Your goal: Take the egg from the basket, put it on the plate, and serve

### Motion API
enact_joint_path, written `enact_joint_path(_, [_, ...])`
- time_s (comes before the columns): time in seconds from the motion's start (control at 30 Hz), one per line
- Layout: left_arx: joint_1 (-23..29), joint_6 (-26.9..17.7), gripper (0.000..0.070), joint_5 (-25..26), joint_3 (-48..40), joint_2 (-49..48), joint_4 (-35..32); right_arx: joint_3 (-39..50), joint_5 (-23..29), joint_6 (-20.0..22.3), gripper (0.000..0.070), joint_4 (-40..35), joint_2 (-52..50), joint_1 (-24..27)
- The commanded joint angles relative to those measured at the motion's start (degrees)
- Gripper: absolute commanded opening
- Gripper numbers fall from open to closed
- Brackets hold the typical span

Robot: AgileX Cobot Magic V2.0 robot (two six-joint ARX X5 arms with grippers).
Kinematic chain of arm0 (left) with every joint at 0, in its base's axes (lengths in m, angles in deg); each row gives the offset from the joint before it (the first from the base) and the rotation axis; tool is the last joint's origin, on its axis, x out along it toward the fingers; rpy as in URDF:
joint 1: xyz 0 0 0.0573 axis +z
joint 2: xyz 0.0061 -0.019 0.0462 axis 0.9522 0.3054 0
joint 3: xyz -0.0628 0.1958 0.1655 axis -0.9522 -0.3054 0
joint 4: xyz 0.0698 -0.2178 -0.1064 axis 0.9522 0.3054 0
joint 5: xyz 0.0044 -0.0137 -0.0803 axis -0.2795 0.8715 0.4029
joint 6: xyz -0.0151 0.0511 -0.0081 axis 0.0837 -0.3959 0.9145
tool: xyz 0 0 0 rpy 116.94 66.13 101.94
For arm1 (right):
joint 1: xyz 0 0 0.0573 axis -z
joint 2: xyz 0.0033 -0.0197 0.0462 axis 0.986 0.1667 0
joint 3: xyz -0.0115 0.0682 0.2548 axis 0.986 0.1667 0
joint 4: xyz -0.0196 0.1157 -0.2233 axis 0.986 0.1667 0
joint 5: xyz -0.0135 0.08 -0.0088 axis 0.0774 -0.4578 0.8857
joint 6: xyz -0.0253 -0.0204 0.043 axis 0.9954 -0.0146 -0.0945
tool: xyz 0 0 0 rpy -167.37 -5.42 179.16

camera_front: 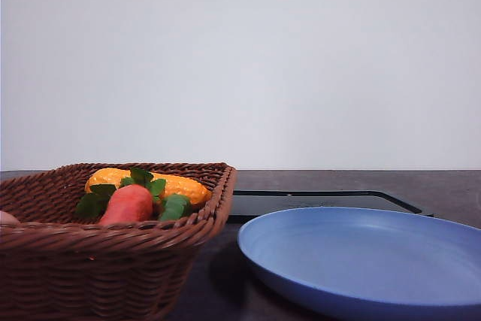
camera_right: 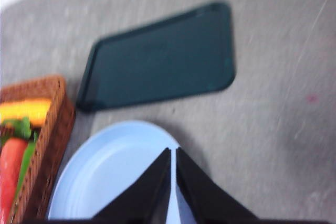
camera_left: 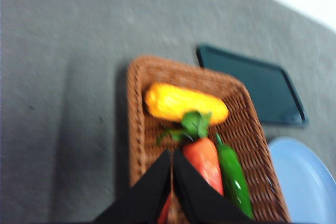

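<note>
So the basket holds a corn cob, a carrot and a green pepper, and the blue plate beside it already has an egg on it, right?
Not quite: the blue plate is bare, as the front view shows. The rest stands: the basket holds a corn cob, a carrot and a green pepper.

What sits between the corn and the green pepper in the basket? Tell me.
The carrot lies between the corn and the green pepper, its leaves touching the corn, inside the basket; the left wrist view shows this.

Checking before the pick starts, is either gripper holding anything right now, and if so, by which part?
Nothing is held. The left gripper is shut short of the basket, the right gripper shut short of the plate, with nothing between either one's fingers.
</note>
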Motion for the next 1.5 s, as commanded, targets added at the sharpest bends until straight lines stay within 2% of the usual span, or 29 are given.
enact_joint_path(0.0, [-0.02,-3.85,0.0,2.27,2.3,2.45,1.09,-1.92,-1.63,3.8,0.0,1.94,2.77,0.11])
enact_joint_path(0.1, [-0.07,-6.13,0.0,6.51,4.78,6.12,3.34,-3.57,-4.1,5.93,0.0,4.8,7.03,0.07])
enact_joint_path(0.2, [-0.07,-6.26,0.0029,9.86,5.31,8.0,3.27,-3.62,-4.03,6.66,0.0024,6.03,9.97,0.07])
enact_joint_path(0.33, [-0.07,-6.24,0.0179,10.68,5.31,9.32,3.3,-3.59,-3.37,7.08,0.0196,7.75,13.98,0.07])
enact_joint_path(0.4, [-0.07,-6.05,0.025,10.68,5.31,9.49,3.29,-3.55,-3.4,7.2,0.0223,7.82,16.15,-0.02])
enact_joint_path(0.5, [-0.07,-5.78,0.0279,10.68,5.31,9.49,3.29,-3.53,-3.4,7.38,0.0223,7.69,19.34,-0.74])
enact_joint_path(0.8, [-0.07,-4.76,0.0279,10.68,5.31,9.49,3.29,-3.51,-3.4,6.98,0.0223,4.58,29.08,-4.77])
enact_joint_path(1.27, [-0.07,-4.88,0.0279,10.68,5.31,9.49,3.29,-3.51,-3.54,5.35,0.0207,-2.95,40.41,-8.31])
enact_joint_path(1.33, [-0.07,-4.91,0.0279,10.68,5.31,9.49,3.3,-3.51,-3.52,5.13,0.0172,-3.98,41.45,-8.39])
enact_joint_path(1.47, [-0.07,-4.91,0.0279,10.68,5.31,9.49,3.36,-3.51,-3.36,4.71,0.0055,-4.78,42.51,-8.41])
